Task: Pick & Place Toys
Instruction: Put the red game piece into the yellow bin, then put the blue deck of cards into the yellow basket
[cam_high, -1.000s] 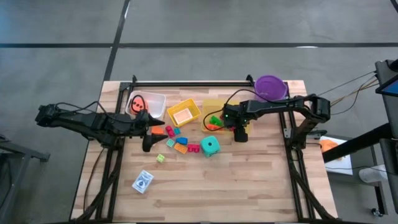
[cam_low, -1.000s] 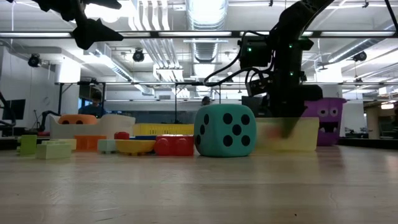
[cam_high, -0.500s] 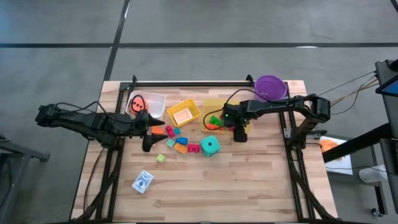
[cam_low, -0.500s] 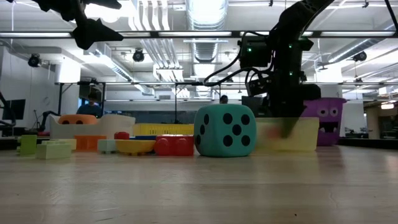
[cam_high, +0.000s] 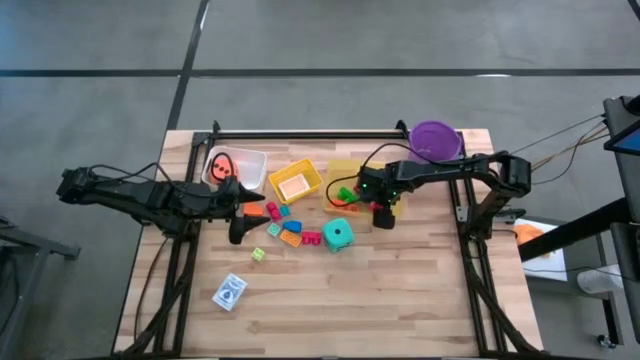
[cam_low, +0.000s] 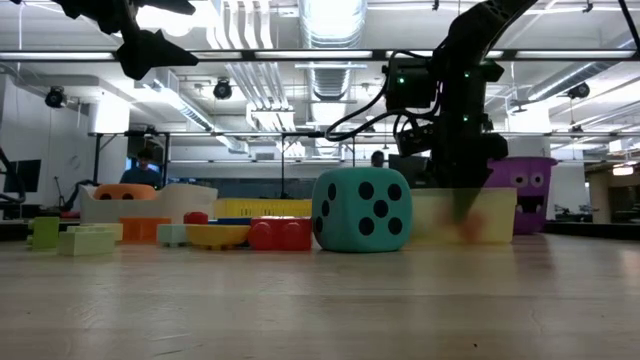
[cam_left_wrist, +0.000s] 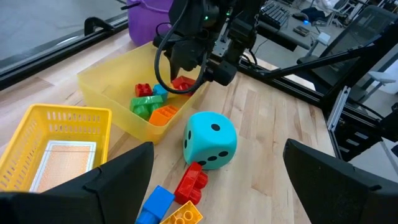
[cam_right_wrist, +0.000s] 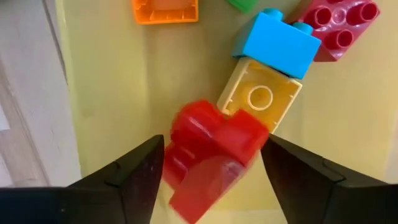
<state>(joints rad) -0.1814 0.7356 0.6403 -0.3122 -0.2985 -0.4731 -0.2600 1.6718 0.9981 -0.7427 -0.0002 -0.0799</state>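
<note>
right gripper spread wide over yellow translucent plastic bin | red studded plastic brick between fingers, seemingly loose | judged light, rigid, slick: pinch flat sides | left gripper wide, waiting

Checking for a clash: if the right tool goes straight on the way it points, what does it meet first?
Probably the red brick just beyond the open right tool, inside the yellow bin.
</note>
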